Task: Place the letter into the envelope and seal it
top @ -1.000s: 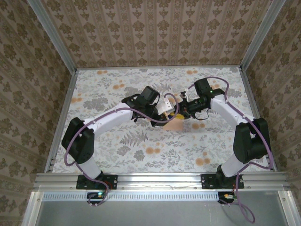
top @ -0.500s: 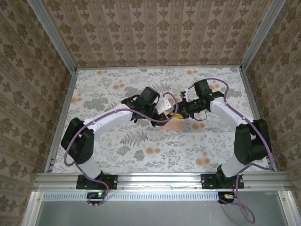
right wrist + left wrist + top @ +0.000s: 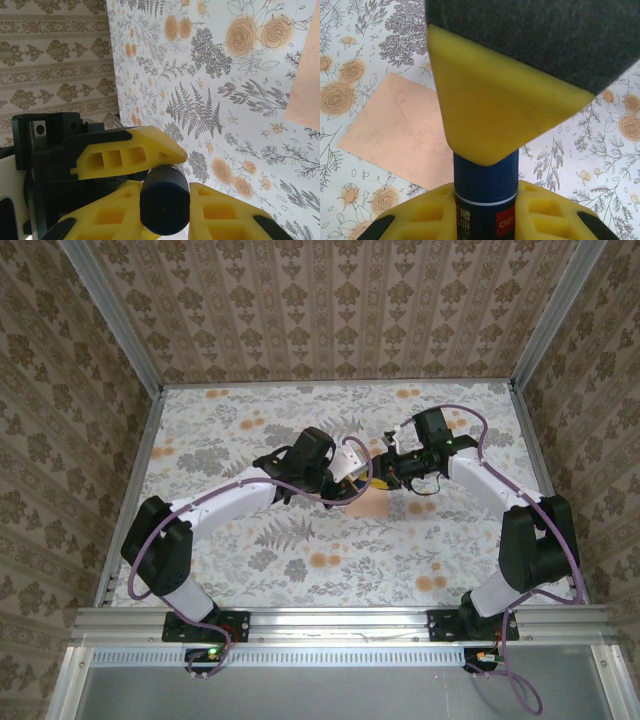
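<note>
Left elbow (image 3: 152,538) shifted outward; left gripper (image 3: 485,202) and right gripper (image 3: 165,202) pinch glue stick (image 3: 483,172)

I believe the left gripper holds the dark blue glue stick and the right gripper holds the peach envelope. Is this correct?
Not entirely. The right gripper holds no envelope: in the right wrist view its fingers close on the end of the glue stick, which the left gripper does hold. The envelope lies flat on the table.
</note>
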Controlling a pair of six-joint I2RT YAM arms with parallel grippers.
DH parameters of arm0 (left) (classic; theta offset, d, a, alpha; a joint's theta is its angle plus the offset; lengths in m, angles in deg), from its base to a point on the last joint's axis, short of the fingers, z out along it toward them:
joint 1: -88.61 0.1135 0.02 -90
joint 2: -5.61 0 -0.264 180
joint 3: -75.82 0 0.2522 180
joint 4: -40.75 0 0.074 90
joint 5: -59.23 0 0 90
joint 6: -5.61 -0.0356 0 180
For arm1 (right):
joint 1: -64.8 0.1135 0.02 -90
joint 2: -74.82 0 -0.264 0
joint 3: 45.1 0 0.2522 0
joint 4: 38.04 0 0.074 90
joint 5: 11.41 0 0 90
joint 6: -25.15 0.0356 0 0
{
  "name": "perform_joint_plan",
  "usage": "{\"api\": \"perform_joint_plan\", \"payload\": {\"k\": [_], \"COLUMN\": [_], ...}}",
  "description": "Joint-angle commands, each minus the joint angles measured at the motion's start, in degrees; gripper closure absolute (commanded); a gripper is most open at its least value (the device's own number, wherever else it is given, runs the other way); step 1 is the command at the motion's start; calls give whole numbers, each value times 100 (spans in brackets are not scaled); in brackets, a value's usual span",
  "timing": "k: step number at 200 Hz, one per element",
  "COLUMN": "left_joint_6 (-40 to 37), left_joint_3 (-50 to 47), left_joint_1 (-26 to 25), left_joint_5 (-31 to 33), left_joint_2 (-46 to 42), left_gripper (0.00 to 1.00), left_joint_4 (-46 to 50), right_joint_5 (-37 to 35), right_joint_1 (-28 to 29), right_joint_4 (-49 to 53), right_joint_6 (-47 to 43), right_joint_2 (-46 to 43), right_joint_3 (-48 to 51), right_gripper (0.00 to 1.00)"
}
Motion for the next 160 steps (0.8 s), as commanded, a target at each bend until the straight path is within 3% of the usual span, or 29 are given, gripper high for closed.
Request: {"api": "perform_joint_plan", "payload": {"k": [1,160], "left_joint_6": [136,127], "left_joint_3": [389,439], "left_joint_1": [-155,-54], "left_joint_5": [-526,-643], "left_joint_2": [-263,-305], "left_gripper": [100,100], "left_joint_4": [-1746,-1816], "right_joint_5": [623,532], "right_joint_1": [407,800], "right_joint_4": [170,-431], "right_joint_6": [96,441], "right_joint_2": [60,220], "right_joint_3": [138,192], "right_gripper": [78,78]}}
